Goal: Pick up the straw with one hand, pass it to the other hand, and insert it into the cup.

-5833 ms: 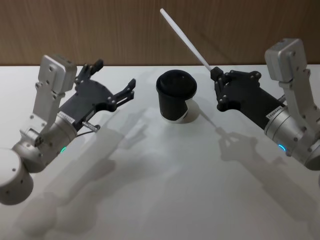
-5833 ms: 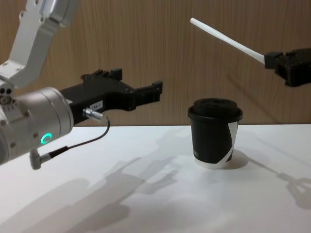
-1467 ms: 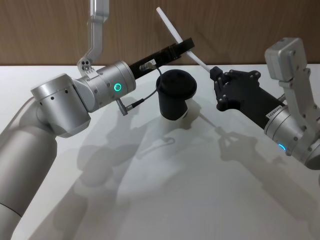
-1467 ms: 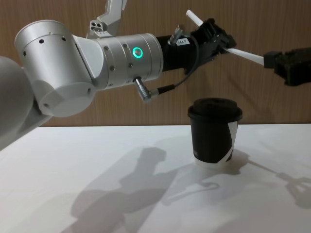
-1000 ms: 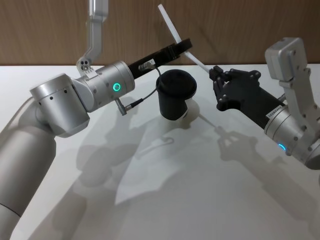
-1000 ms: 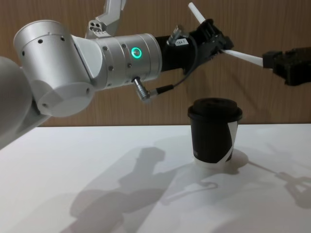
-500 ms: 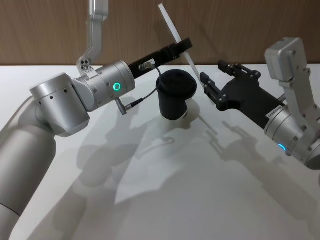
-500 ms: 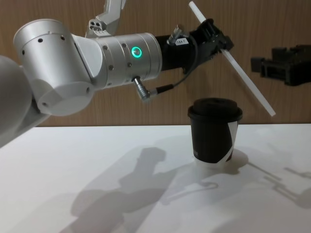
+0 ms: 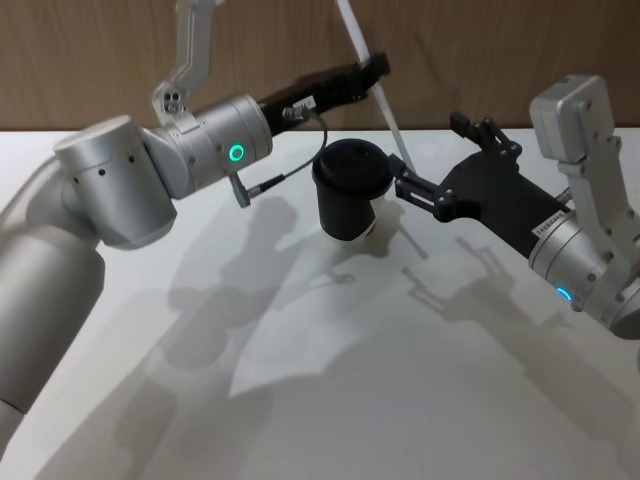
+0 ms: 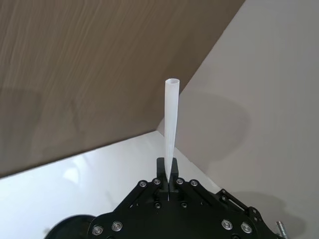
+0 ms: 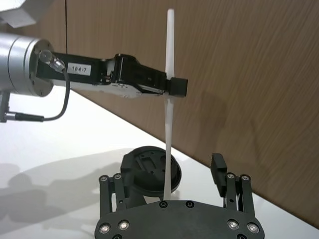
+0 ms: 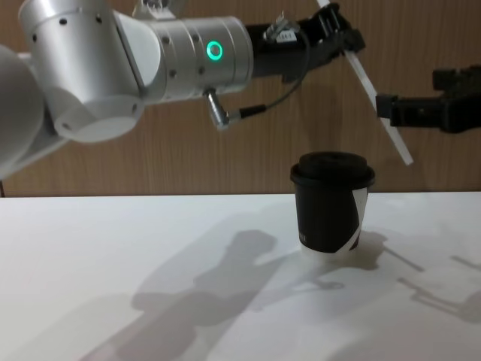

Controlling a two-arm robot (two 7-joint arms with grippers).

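One long white straw (image 12: 376, 103) tilted, pinched in left gripper (image 12: 342, 39)

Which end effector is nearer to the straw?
Left. The left end effector is shut on the straw above the cup; the right end effector is open around the straw's lower end.

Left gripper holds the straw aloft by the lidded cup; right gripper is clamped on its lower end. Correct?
No: the right gripper is open, fingers apart either side of the straw, per the right wrist view. The left gripper holds it aloft by the cup.
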